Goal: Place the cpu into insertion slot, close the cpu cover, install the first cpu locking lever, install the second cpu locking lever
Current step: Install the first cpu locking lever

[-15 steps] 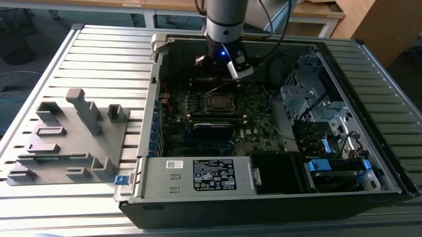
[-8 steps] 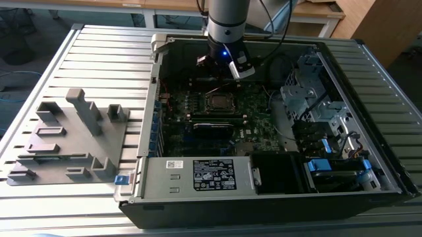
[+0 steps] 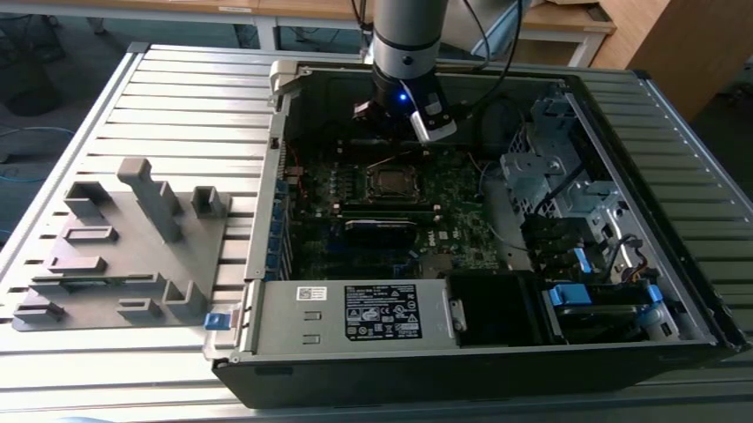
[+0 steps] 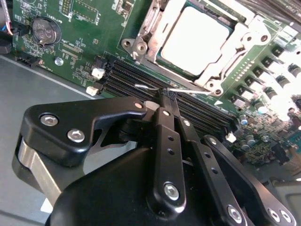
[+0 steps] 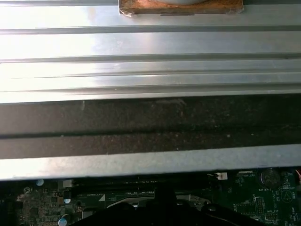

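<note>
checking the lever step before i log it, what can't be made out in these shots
- wire lever: second wrist view, one end runs under the claw tip, so the bit beneath is hidden.
- cpu: exterior view, too small to see how it sits.
- motherboard: first wrist view, mostly behind the case wall and the claw's dark body.

A laboratory or workshop is indicated: an opened computer case is set on a slotted aluminium bench, with wooden desks behind.
</note>
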Motion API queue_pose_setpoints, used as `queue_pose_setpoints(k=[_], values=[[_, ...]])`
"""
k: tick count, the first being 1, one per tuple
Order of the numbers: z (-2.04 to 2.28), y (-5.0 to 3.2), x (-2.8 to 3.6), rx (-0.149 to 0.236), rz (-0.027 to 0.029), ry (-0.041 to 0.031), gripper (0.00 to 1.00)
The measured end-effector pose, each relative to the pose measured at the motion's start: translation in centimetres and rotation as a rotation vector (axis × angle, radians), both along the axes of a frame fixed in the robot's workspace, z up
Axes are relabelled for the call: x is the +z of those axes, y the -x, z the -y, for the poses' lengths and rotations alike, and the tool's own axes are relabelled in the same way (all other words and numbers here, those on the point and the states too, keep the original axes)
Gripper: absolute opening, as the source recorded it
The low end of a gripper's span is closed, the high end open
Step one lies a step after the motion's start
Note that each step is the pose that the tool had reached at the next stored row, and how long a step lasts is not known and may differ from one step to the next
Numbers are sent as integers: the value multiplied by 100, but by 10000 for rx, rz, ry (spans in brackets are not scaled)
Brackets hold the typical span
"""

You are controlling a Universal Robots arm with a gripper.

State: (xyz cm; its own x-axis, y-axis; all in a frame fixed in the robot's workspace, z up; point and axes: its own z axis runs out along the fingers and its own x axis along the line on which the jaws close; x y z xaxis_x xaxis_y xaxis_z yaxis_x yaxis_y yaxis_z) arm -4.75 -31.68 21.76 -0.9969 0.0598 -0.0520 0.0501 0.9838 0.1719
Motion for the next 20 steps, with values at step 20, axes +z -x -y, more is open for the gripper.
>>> queue_pose_setpoints(k=[20], values=[[-1, 15, -42, -1071, 151, 106, 11]])
